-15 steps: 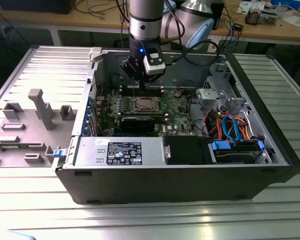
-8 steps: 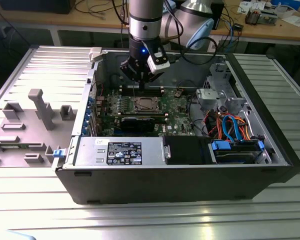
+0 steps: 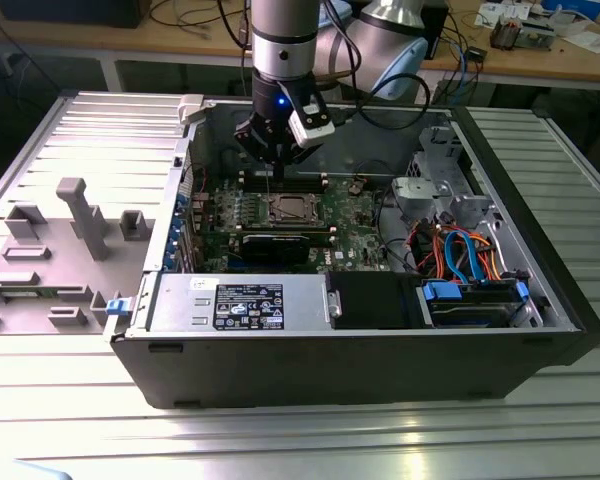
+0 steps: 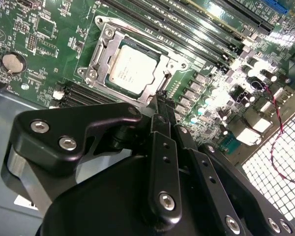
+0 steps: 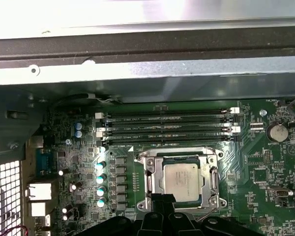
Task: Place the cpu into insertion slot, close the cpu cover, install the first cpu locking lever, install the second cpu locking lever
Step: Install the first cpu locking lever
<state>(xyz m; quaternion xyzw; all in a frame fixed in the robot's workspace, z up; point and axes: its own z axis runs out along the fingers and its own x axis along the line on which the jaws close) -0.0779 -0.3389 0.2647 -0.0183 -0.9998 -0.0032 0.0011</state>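
The cpu (image 4: 132, 69) (image 5: 183, 181), a silver-grey square chip, lies flat in the insertion slot (image 5: 179, 160) on the green board inside the open computer case. The cpu cover (image 4: 97, 55) (image 5: 150, 183), a thin silver frame, lies down around it. I cannot tell how the locking levers along the frame's sides stand. My gripper (image 4: 163, 101) (image 5: 161, 199) (image 3: 277, 180) hangs just above the board beside one edge of the socket. Its black fingers are shut together and hold nothing.
Long memory slots (image 5: 167, 125) run beside the socket, with a coin cell (image 5: 277, 131) nearby. A black graphics card (image 3: 280, 243), a power supply (image 3: 240, 300) and coloured cables (image 3: 460, 250) fill the case. A grey fixture (image 3: 80, 215) stands at the exterior view's left.
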